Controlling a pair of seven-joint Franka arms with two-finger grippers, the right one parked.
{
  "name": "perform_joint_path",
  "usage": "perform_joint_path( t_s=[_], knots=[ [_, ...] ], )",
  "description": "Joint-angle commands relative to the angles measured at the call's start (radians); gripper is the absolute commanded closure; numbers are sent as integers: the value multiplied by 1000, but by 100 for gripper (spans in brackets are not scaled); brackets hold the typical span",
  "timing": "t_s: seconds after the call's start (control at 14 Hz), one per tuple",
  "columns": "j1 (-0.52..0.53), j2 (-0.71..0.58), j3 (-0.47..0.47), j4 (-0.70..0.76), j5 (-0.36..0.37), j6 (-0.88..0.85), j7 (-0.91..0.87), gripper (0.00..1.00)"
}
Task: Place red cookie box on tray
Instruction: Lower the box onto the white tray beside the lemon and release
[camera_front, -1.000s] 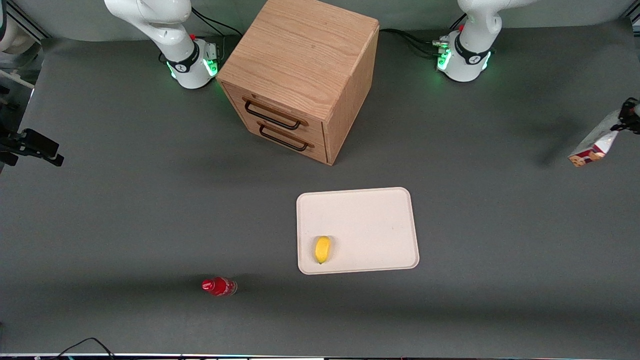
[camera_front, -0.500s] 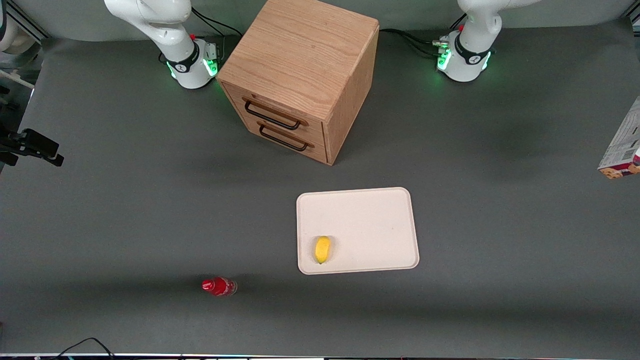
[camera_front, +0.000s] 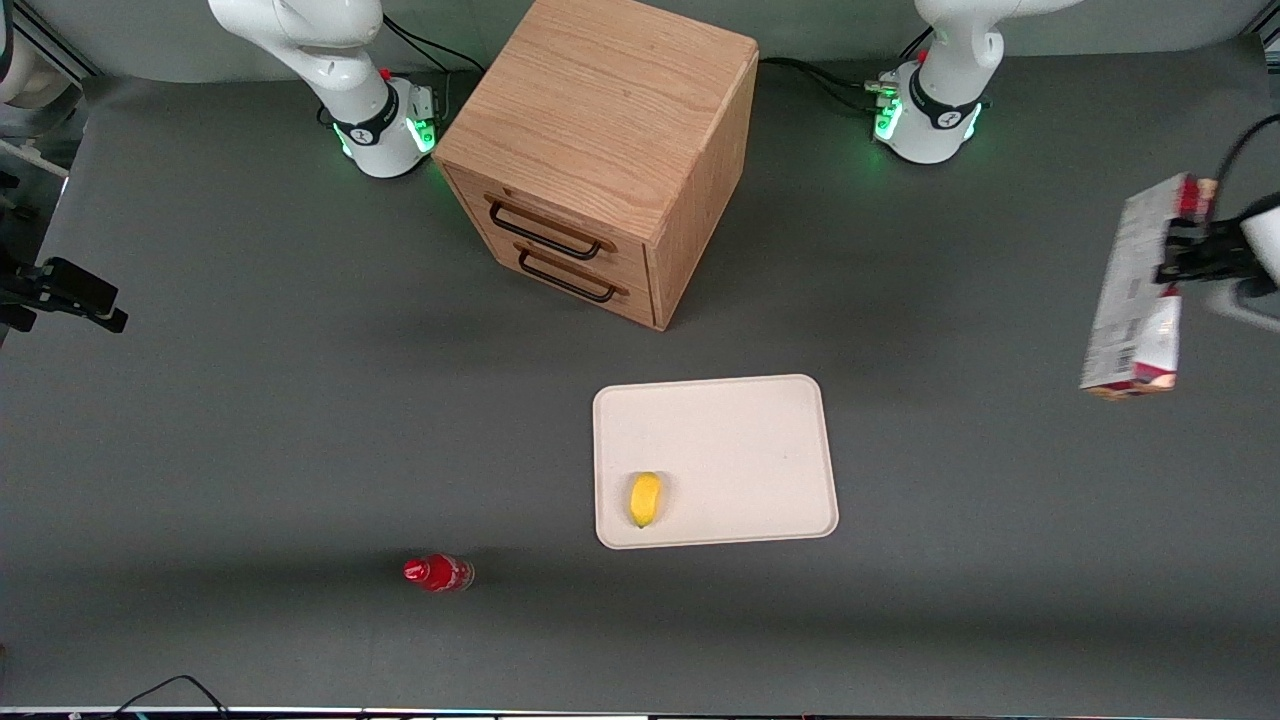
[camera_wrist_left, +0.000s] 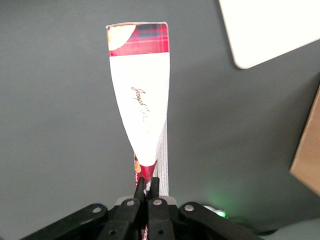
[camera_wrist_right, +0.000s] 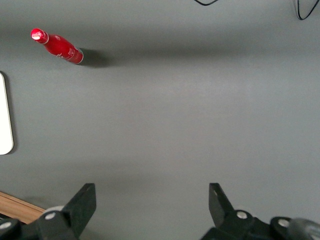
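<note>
A: The red cookie box (camera_front: 1134, 285) looks like thin printed cardboard, with a slight sheen on its white face (camera_wrist_left: 142, 120). The gripper (camera_front: 1190, 252) clamped on it above the working arm's end of the table is matt black plastic.

B: And the tray (camera_front: 740, 420)?

A: Smooth cream plastic, matt. The table (camera_front: 300, 420) has a dull grey, cloth-like cover.

B: The cabinet (camera_front: 600, 150)?

A: Grained light wood, with dark metal handles (camera_front: 545, 232). The small red bottle (camera_front: 438, 573) is glossy.
</note>
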Motion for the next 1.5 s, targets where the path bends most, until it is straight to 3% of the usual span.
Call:
perform_joint_path(
  t_s=[0.0, 0.29, 0.5, 0.86, 1.0, 1.07, 1.14, 1.21, 1.43],
  knots=[
    [10, 80, -155, 38, 18, 37, -275, 100],
    [-1, 230, -331, 34, 25, 259, -572, 100],
    [-15, 366, -375, 29, 55, 445, -650, 100],
    [-71, 564, -389, -23, 250, 696, -822, 100],
    [-78, 585, -394, -46, 284, 723, -833, 100],
    [-79, 586, -394, -60, 290, 746, -835, 93],
    [-78, 589, -394, -63, 290, 751, -835, 9],
    [-76, 589, -394, -61, 290, 746, -833, 0],
    [-58, 542, -388, -46, 278, 689, -822, 0]
  ],
)
